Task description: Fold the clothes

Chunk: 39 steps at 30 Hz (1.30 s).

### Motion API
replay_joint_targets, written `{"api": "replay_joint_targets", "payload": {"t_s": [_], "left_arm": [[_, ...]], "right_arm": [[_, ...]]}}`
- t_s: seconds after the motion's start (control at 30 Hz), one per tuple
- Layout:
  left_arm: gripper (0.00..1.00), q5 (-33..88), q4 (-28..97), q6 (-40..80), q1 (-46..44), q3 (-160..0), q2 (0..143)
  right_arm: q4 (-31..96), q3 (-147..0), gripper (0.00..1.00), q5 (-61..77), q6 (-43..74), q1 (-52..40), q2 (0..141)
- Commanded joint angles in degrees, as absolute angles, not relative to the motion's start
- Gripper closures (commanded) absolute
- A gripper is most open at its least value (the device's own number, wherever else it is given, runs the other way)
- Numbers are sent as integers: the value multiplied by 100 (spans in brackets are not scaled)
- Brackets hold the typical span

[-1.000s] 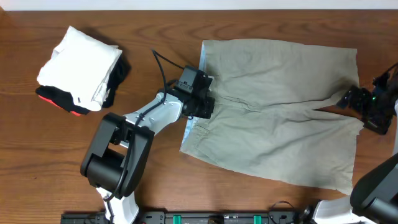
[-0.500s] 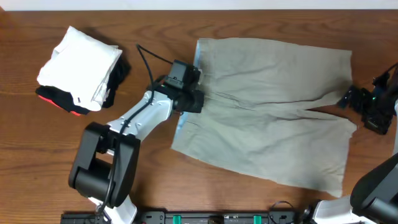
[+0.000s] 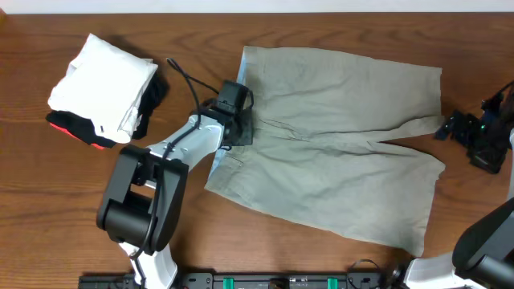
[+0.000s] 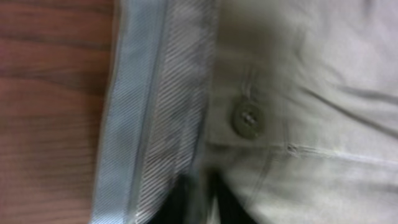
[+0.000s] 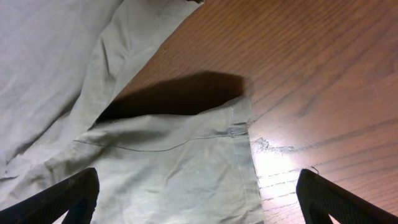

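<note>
The khaki grey-green trousers (image 3: 337, 160) lie flat across the middle of the table, legs spread out to the right, waistband to the left. My left gripper (image 3: 238, 128) is starting to open on the waistband at the fly. In the left wrist view the dark fingers (image 4: 180, 200) are parting on the fabric just below the waistband button (image 4: 247, 118), with the striped lining turned out. My right gripper (image 3: 451, 127) is open and empty at the trousers' right edge. In the right wrist view it (image 5: 202, 199) hovers over a leg hem (image 5: 239, 130), fingers wide apart.
A stack of folded white, black and red garments (image 3: 104, 88) sits at the far left. Bare wooden table (image 3: 64, 201) surrounds the trousers. The left arm's base stands at the front left (image 3: 140, 209).
My left gripper has dragged the trousers leftward by the waistband; the right edge has slid away from my right gripper, which has stayed in place.
</note>
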<state>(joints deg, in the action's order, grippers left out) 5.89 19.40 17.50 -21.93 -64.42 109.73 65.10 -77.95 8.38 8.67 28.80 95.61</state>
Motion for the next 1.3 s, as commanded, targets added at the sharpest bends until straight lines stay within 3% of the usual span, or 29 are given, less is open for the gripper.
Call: {"api": "replay_joint_targets", "payload": {"t_s": [0.0,0.13,0.3,0.77,0.9,1.03,1.27], "left_arm": [[52,248,2036,2088,-2106,-6392,11059],[28,255,2202,2091,-2106,-6484,10650],[17,252,2353,2088,-2106,-6554,9758],[13,228,3089,2047,-1894,-6549,8545],[2,228,3301,2045,-1745,-6549,8549],[2,228,3487,2047,-1699,-6549,8549],[2,228,3492,2045,-1699,-6549,8549]], "right_arm": [[6514,-7885,1,882,805,2908,9548],[6517,-7885,1,882,805,2908,9548],[6517,-7885,1,882,808,2908,9548],[6517,-7885,1,882,805,2908,9550],[6514,-7885,1,882,814,2908,9550],[6458,-7885,1,1094,1085,2908,9550],[6189,-7885,1,2628,631,2908,9548]]}}
